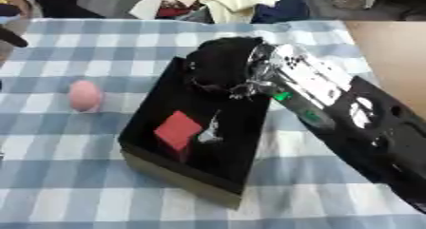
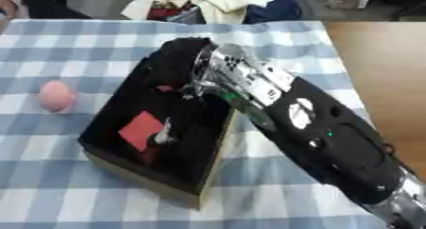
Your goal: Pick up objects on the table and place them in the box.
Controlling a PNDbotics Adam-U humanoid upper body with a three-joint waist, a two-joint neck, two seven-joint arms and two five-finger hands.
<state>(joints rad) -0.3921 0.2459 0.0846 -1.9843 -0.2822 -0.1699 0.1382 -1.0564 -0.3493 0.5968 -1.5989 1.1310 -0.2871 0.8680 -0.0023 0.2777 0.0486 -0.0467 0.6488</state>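
Note:
A black open box (image 1: 179, 178) lies askew in the middle of the blue-and-white checked tablecloth. Inside it, near the front, sits a red block (image 1: 177, 129) with a silvery fingertip of my right hand just to its right. A pink egg-shaped object (image 1: 84, 95) rests on the cloth to the left of the box, apart from it. My right arm comes in from the lower right, and my right hand (image 1: 220, 64) hangs over the far end of the box. The hand is a dark mass there, and what lies under it is hidden. A small red spot (image 2: 164, 88) shows just below it.
The cloth's right edge runs past the arm, with bare wooden tabletop (image 1: 391, 52) beyond. Piled cloths and clutter (image 1: 225, 2) lie past the far edge. A dark shape (image 1: 10, 37) pokes in at the upper left edge.

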